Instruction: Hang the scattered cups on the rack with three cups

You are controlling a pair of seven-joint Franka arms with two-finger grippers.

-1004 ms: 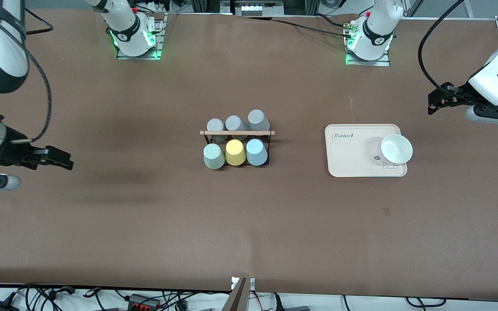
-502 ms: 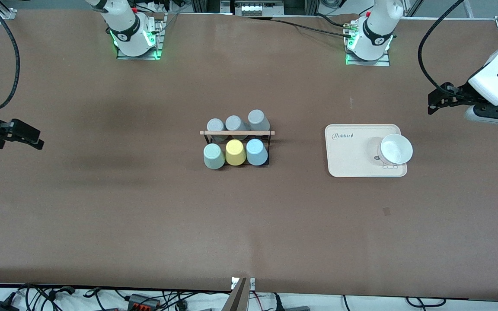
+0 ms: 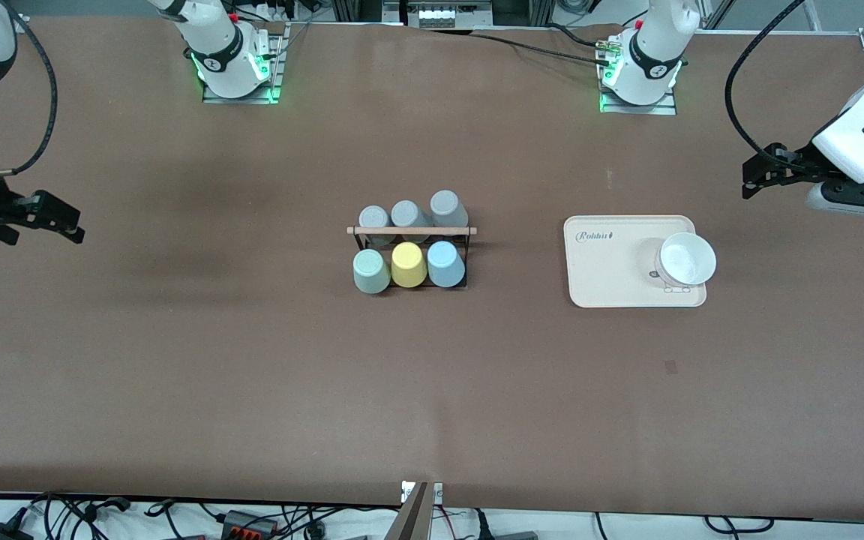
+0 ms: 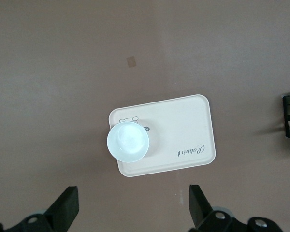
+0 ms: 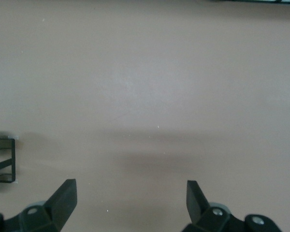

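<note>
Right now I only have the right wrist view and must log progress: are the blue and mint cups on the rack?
Observer: Yes, the light blue cup and pale mint cup sit inverted on the rack, the yellow cup between them.
Operator: The other row?
Observer: Three grey cups fill it.
Operator: Where are the pincers?
Observer: Left pincer open over the table by the tray with a white bowl; right pincer open over the table's right-arm end.
</note>
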